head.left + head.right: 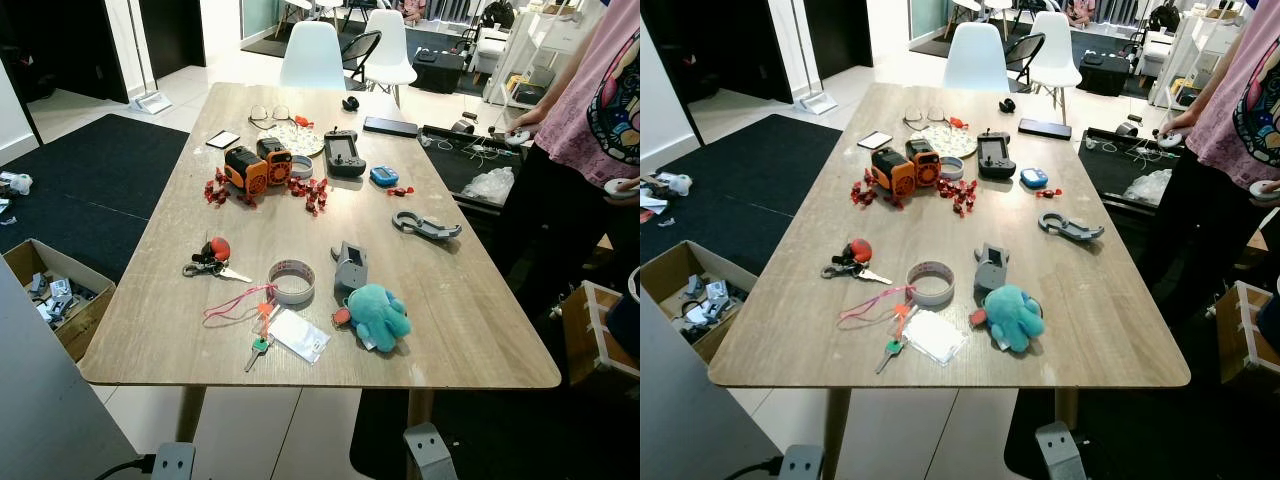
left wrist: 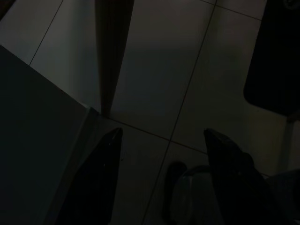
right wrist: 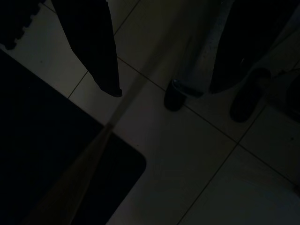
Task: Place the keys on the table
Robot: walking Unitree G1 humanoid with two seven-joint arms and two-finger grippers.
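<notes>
A bunch of keys with a red ball fob [image 1: 209, 260] lies on the wooden table [image 1: 150, 330], left of centre near the front. A second set with a green key and pink lanyard [image 1: 258, 330] lies closer to the front edge, beside a clear card sleeve [image 1: 298, 335]. Both arms hang below the table. The left gripper [image 2: 163, 133] is open over dark floor tiles, nothing between its fingers. The right gripper [image 3: 164, 89] is also open and empty above the tiles, near a table leg.
The table also carries a tape roll [image 1: 291, 281], a teal plush [image 1: 380, 314], a grey part [image 1: 350, 267], two orange-and-black box-shaped devices [image 1: 257, 166], a game controller [image 1: 344, 153] and a phone [image 1: 390, 126]. A person [image 1: 590, 150] stands at the right. A cardboard box [image 1: 50, 295] sits on the left floor.
</notes>
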